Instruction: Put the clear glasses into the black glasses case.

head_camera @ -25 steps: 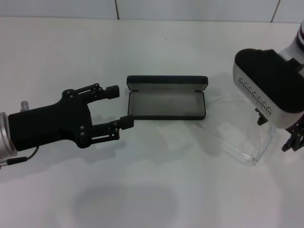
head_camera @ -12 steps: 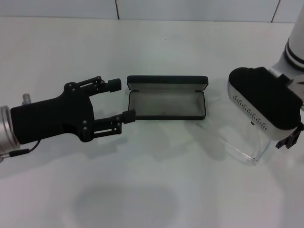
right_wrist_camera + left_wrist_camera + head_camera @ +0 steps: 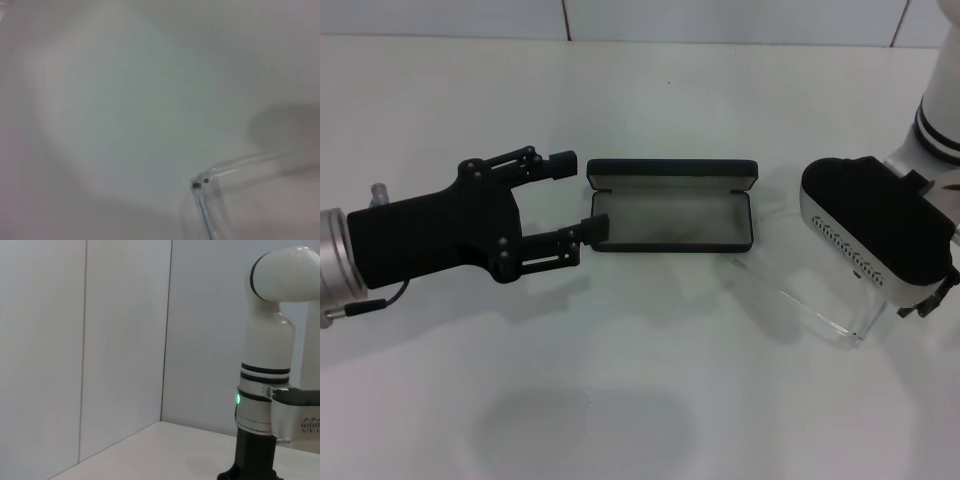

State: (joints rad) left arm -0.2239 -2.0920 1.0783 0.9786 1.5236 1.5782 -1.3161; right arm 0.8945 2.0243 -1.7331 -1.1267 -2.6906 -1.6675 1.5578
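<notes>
My left gripper (image 3: 576, 196): fingers spread wide apart, nothing between them; it hovers just beside the left end of the case, with one fingertip level with the lid's corner and the other level with the tray's front corner. I cannot tell whether either tip touches the case.

My right gripper: at the right edge of the head view, my right wrist housing (image 3: 872, 240) sits over the far end of the glasses and hides the fingers. I cannot tell how far they are parted or whether they have hold of anything.

Black glasses case (image 3: 670, 206): open on the white table (image 3: 640, 90), lid standing up along the far side, grey lining showing, nothing inside the tray.

Clear glasses (image 3: 820, 305): lying on the table to the right of the case and a little nearer to me, close to the case's right front corner but outside it. The transparent frame runs diagonally towards my right wrist.

Right wrist view: a corner of the clear glasses (image 3: 202, 184) with a small dark hinge screw, seen against the white table.

Left wrist view: my right arm (image 3: 267, 365), white with black rings and a green light, standing before the white wall panels (image 3: 85, 350).
</notes>
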